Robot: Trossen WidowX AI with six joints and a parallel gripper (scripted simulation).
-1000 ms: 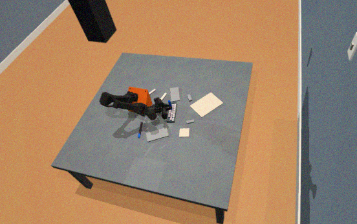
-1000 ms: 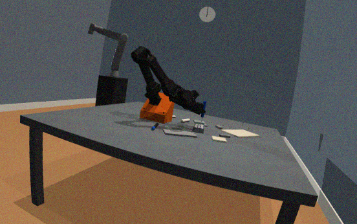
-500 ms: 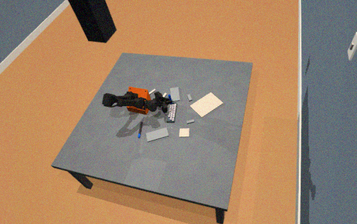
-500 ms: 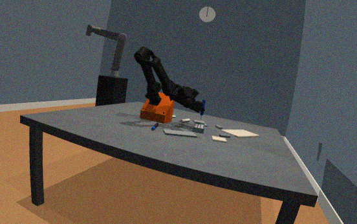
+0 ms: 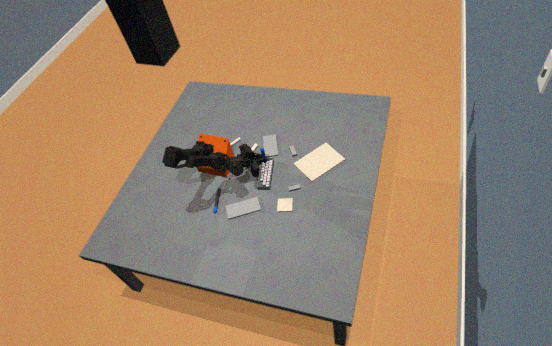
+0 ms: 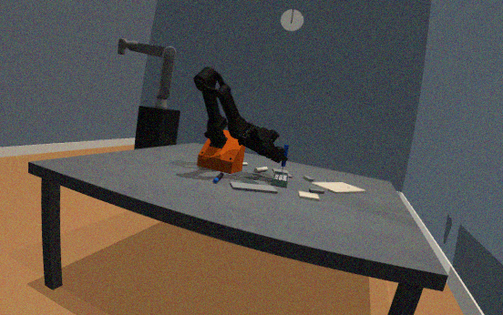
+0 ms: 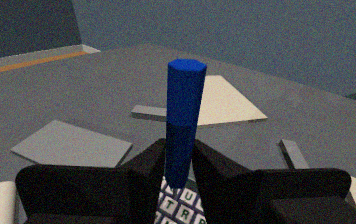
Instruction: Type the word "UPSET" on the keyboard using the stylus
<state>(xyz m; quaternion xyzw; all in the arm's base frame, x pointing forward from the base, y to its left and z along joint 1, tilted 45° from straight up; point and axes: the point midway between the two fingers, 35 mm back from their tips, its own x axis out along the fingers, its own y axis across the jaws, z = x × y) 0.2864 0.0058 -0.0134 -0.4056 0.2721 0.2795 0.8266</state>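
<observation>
The stylus (image 5: 262, 151) (image 6: 286, 150) (image 7: 186, 95) has a thick blue upper part and stands nearly upright. My gripper (image 6: 284, 159) (image 7: 178, 144) is shut on it, with a black finger on each side. The keyboard (image 5: 266, 175) (image 6: 280, 178) (image 7: 185, 205) is a dark base with pale keys. The gripper is over its far end in the exterior view. In the wrist view the U, T and R keys show just below the stylus. The tip is hidden there; in the exterior view it reaches down close to the keys, but contact cannot be told.
A dark pen with a blue end (image 5: 216, 207) (image 6: 218, 178) lies near the orange base (image 5: 215, 145). Grey slabs (image 5: 243, 208) (image 5: 270, 145) lie either side of the keyboard. A cream board (image 5: 320, 161) (image 7: 225, 102), a cream square (image 5: 285, 204) and grey blocks (image 5: 293, 150) (image 5: 294, 187) lie beyond.
</observation>
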